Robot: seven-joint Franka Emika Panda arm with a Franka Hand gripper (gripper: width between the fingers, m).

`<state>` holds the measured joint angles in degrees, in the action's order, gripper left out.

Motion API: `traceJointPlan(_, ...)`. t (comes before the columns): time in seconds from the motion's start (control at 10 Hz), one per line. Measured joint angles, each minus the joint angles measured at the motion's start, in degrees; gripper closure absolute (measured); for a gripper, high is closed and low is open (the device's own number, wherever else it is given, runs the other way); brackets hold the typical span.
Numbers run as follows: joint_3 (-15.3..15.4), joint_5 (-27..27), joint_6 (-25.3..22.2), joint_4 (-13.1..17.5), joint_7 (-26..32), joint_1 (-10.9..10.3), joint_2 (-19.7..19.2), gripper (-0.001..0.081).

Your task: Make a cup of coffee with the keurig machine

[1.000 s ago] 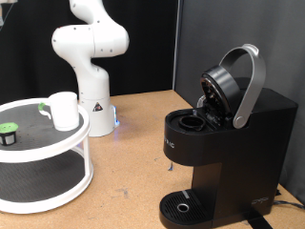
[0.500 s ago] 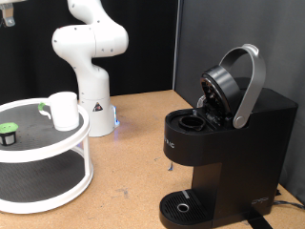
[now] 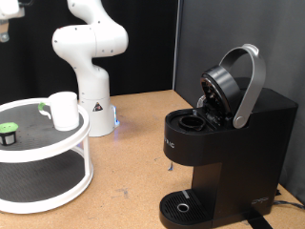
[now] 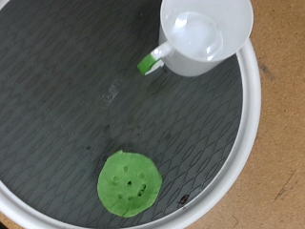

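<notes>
The small white cylindrical cup point(image 3: 64, 110) with a green-tinged handle stands empty near the rim of the round white two-tier tray point(image 3: 57, 153), beside a dark green-topped pod point(image 3: 10, 132). The matte-black keurig machine point(image 3: 224, 153) stands lid-up on the counter point(image 3: 133, 143). The gripper point(image 3: 6, 21) shows only partly at the exterior view's top-left corner; I cannot tell how its fingers stand.

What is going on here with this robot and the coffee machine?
A white robot arm is at work on making coffee. Its gripper hangs high at the exterior view's top left, above a round two-tier tray, and holds nothing that shows. On the tray's top shelf stand the cup, empty, and a small pod with a green top. The keurig machine stands on the table with its lid raised and no cup on its drip tray.
</notes>
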<state>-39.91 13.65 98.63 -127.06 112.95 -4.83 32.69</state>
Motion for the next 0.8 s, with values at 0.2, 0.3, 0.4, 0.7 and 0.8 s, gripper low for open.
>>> traceJointPlan(0.2,-1.6,-1.2,1.2,-0.2,0.5,-0.3,-2.6,0.0001)
traceJointPlan(0.3,-2.0,-2.1,1.6,-0.1,0.4,-0.4,-4.0,0.0001)
traceJointPlan(0.4,-2.0,-2.0,1.6,-0.1,0.4,-0.4,-4.0,0.0001)
traceJointPlan(0.7,-4.0,-3.2,5.0,-1.4,10.8,-0.9,-3.2,0.0001)
traceJointPlan(0.8,-4.9,-3.4,6.0,-2.0,13.3,-1.2,-3.3,0.0001)
